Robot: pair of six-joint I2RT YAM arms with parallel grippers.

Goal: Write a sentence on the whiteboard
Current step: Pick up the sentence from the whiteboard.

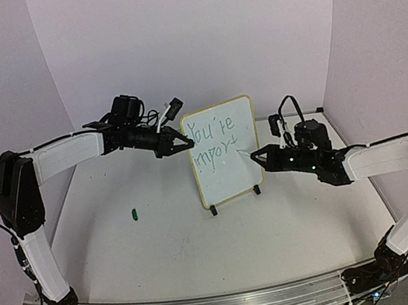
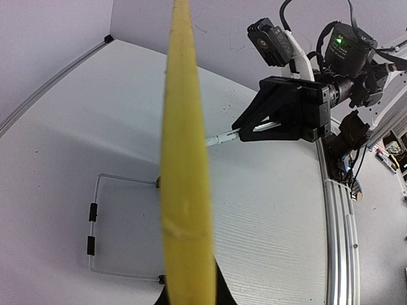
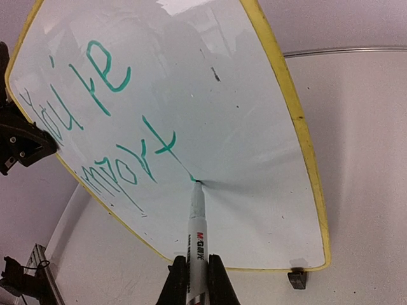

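Observation:
The whiteboard (image 1: 232, 179) stands upright on black feet at the table's middle. The sentence (image 1: 214, 141) reads "You're" over "import" in green. My left gripper (image 1: 179, 143) is shut on the board's upper left edge; the left wrist view shows the yellow frame (image 2: 184, 190) running between its jaws (image 2: 191, 289). My right gripper (image 1: 264, 156) is shut on a white marker (image 3: 198, 235), gripped low in the right wrist view (image 3: 195, 286). The marker's tip touches the whiteboard (image 3: 254, 114) at the foot of the "t" of the sentence (image 3: 159, 143).
A green marker cap (image 1: 134, 211) lies on the table left of the board. The board's wire stand (image 2: 94, 225) reaches out behind it. White walls close the back and sides. The left gripper's finger (image 3: 22, 143) shows at the board's edge.

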